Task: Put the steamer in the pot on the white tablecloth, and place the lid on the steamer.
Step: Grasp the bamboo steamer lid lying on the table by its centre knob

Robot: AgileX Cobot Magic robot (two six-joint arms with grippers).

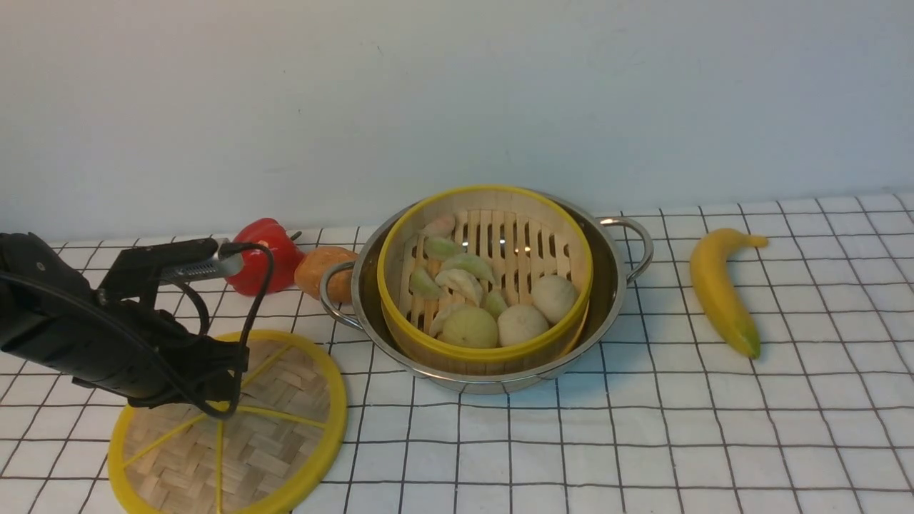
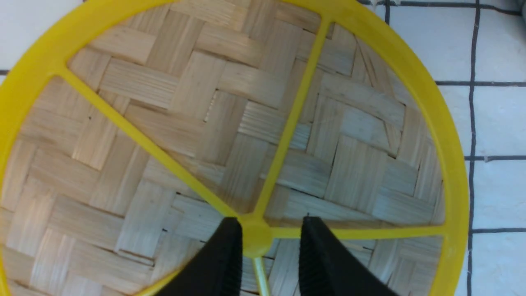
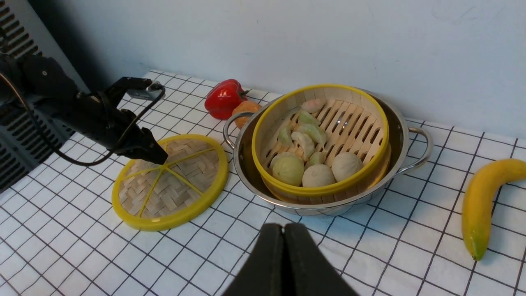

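Note:
The steamer (image 1: 514, 243), a yellow-rimmed bamboo basket with dumplings and buns, sits inside the shiny pot (image 1: 608, 285) on the white tablecloth (image 1: 643, 428). The woven lid (image 1: 285, 428) lies flat on the cloth to the pot's left. My left gripper (image 2: 269, 224) is down over the lid's centre, its black fingers (image 2: 224, 263) standing either side of the yellow knob (image 2: 255, 238). One finger is against the knob and a gap shows at the other, so it is open. My right gripper (image 3: 283, 227) is shut and empty, above the cloth in front of the pot.
A red pepper (image 1: 264, 253) and an orange-brown vegetable (image 1: 325, 271) lie behind the lid, close to the pot's left handle. A banana (image 1: 721, 289) lies to the pot's right. A pale wall runs along the back of the table.

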